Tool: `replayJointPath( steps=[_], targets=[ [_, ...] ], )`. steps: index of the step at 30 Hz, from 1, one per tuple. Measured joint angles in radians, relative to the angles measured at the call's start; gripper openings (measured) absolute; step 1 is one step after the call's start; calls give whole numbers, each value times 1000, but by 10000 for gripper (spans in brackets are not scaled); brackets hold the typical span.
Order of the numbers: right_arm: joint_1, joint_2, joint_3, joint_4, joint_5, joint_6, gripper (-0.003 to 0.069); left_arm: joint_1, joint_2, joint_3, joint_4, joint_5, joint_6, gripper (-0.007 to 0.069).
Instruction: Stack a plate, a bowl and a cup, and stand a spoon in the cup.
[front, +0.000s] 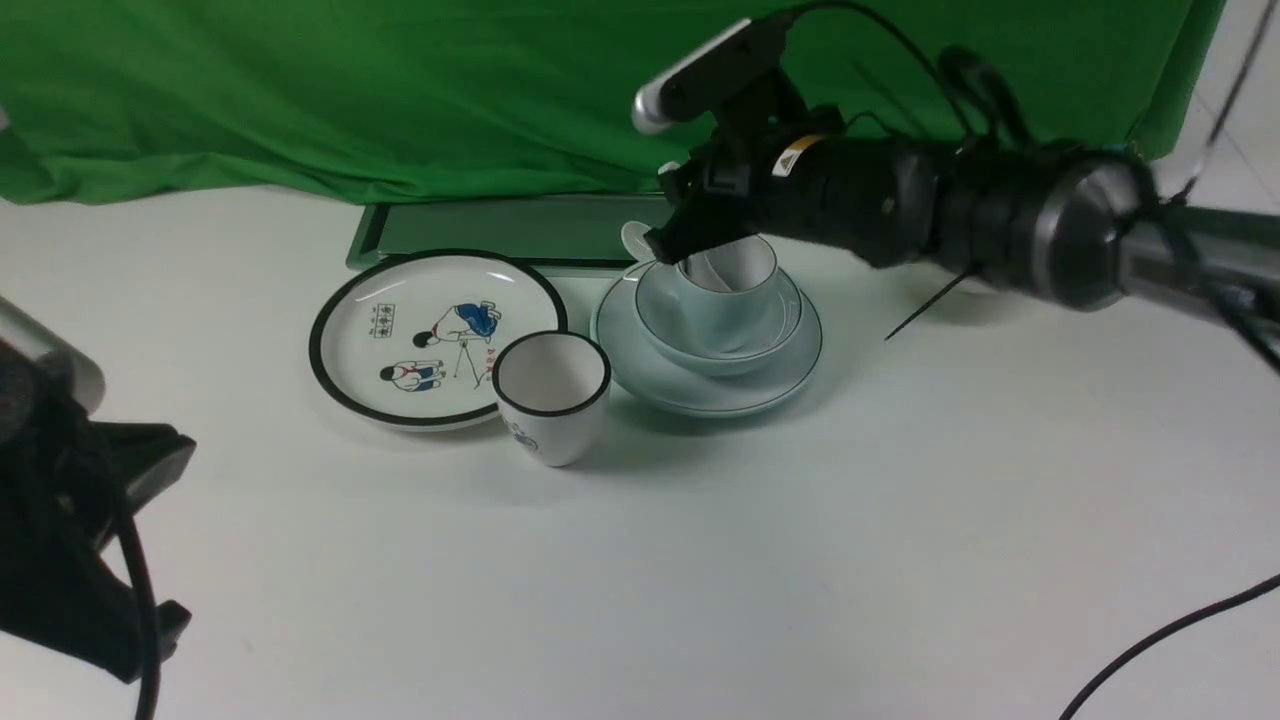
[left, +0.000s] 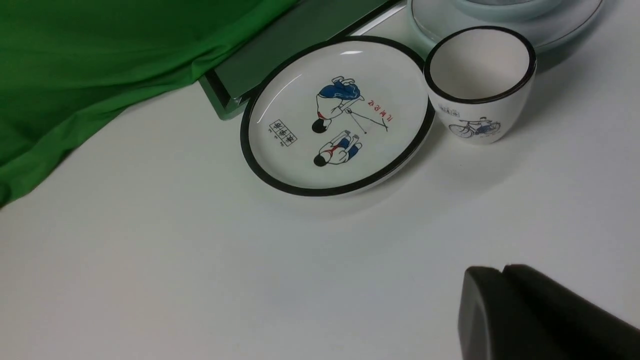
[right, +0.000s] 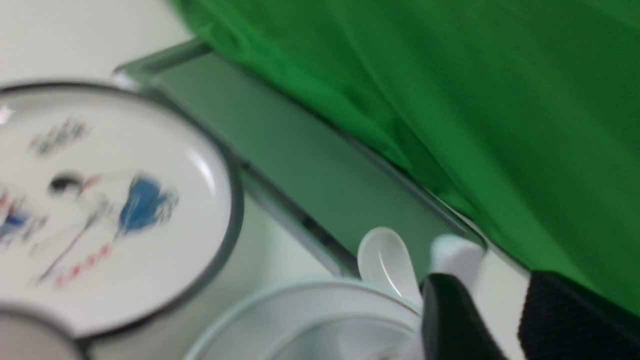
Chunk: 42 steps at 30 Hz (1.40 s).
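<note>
Tabletop (front: 900, 520), white, with green cloth (front: 400, 90) hung behind and a flat green tray (front: 500, 228) at the cloth's foot. Plate (front: 775, 385), pale blue-green, lies near the middle, just in front of the tray. Bowl (front: 775, 335), pale blue, sits centred on the plate. Cup (front: 700, 310), pale blue, stands upright in the bowl. Spoon (front: 703, 272), pale, leans inside the cup; its upper end peeks out past the right gripper. Second spoon (right: 385, 260), white, lies behind the plate, next to the tray edge, scoop up. Cartoon plate (front: 437, 337), white with black rim, lies to the left of the stack, close beside it. White cup (front: 551, 395), black-rimmed with a bicycle picture, stands upright in front of the cartoon plate, at its rim. Right gripper (front: 680, 248) hangs at the cup's back-left rim; its dark fingers (right: 450, 320) show a gap between them in the blurred wrist view, and whether they clamp anything cannot be told. Left gripper (left: 500, 300) is well apart from the dishes, above bare tabletop; its fingers are together.
</note>
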<state>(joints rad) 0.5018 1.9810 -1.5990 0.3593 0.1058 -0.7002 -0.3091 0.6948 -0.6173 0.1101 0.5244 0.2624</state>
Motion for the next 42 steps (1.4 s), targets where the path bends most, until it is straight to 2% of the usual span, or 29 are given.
replayJointPath(
  steps=[1,2,3,4,6,9,13,22,26,29,34,38,42],
  targets=[
    [-8,-55,1,-24,84,-4,183,0,0,0,0,0,0,-36],
    [-10,-55,1,-29,101,-4,183,0,0,0,0,0,0,-36],
    [-28,-158,2,-51,233,15,115,0,0,0,0,-1,0,-36],
    [-31,-186,2,-53,248,24,99,0,0,0,0,-1,0,-36],
    [-73,-378,2,-68,416,60,26,0,0,0,0,-3,0,-36],
    [-99,-590,10,-73,491,81,13,0,0,0,0,-4,0,-34],
    [-103,-809,119,-72,505,83,13,0,-1,0,0,-6,0,-31],
    [-98,-1188,609,-73,503,81,13,0,-1,5,0,-6,0,-31],
    [-98,-1337,854,-73,503,197,15,0,-1,5,0,-6,0,-31],
    [-98,-1389,992,-73,508,230,20,0,-1,5,0,-6,0,-31],
    [-98,-1406,1117,-81,512,240,34,0,-1,5,0,-6,1,-31],
    [-98,-1406,1133,-94,524,242,43,0,-1,5,0,-6,1,-31],
    [-98,-1413,1135,-148,447,255,37,0,-1,5,0,-6,1,-31]
  ],
)
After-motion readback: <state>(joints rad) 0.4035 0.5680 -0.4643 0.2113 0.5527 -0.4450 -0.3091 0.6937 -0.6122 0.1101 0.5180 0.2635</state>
